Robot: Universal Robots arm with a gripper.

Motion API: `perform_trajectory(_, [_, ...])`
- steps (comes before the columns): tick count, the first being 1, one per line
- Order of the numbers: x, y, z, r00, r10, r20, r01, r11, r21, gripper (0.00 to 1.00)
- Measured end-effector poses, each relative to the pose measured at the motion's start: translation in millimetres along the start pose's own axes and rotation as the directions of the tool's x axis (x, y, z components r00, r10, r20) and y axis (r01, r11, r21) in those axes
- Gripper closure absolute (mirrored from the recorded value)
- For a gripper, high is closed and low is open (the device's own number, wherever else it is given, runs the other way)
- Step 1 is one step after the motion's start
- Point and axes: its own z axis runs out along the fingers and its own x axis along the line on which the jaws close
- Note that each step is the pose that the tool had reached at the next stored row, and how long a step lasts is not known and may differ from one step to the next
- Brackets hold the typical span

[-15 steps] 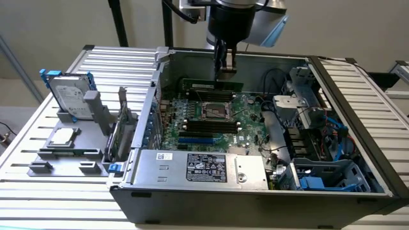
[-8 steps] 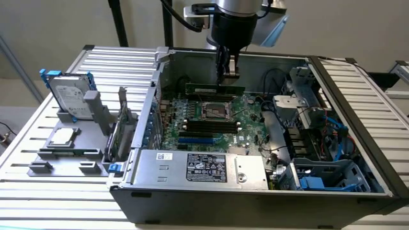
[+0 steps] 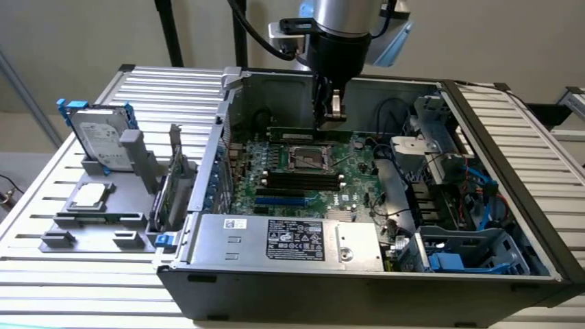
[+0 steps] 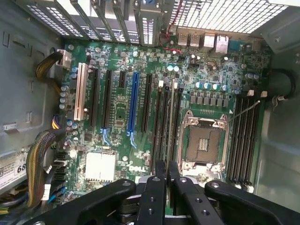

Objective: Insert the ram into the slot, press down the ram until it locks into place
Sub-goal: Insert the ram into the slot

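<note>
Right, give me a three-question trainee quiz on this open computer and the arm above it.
1. True or false: in the exterior view the gripper hangs close above the ram, a green stick behind the processor socket.
2. Pick one. The processor socket is: A covered by a fan; B bare, with no cooler on it; C lying outside the case.
3. Fill the gap: the hard drive stands outside the case, on the exterior view's ____.
Key: 1 true; 2 B; 3 left.
</note>
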Motion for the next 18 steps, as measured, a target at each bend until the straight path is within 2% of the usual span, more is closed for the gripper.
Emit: perform_trajectory(18, [1.5, -1.1, 32.6, 1.0, -0.001, -0.0001, 0.001, 1.0, 0.0, 0.87])
